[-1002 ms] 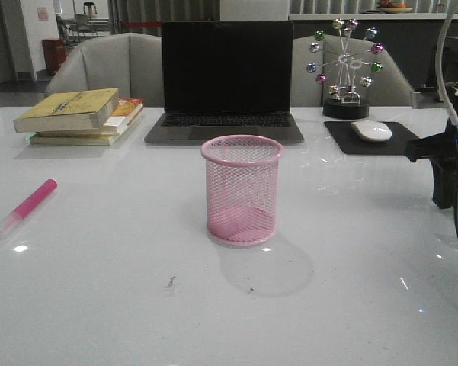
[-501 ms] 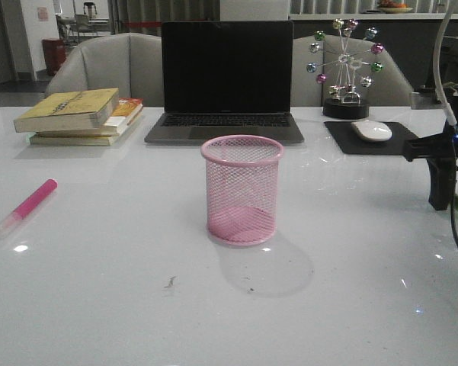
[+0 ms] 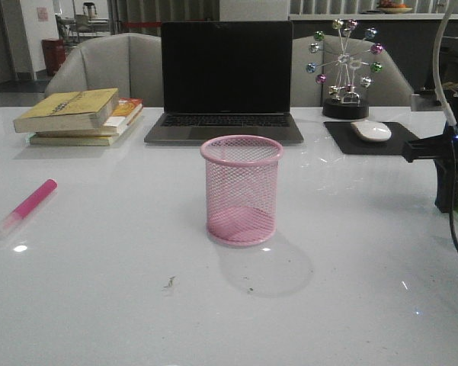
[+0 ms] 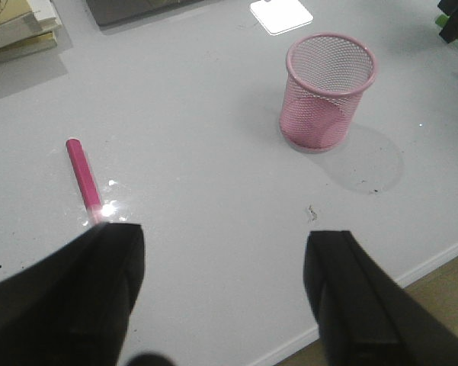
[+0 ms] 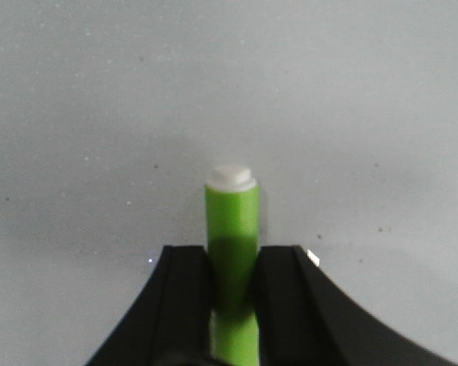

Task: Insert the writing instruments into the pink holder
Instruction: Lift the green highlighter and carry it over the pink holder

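Gripping green marker [image 5: 232,221] — table-edge [image 3: 449,252].

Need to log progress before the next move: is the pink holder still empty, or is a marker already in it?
Empty. The pink holder stands upright; through its mesh only its base shows. The pink marker lies on the table.

holder [image 3: 241,191]: pink mesh | marker [image 5: 232,229]: lime green, white end | marker [image 3: 28,206]: magenta, pale cap | grippers [image 4: 225,293]: black
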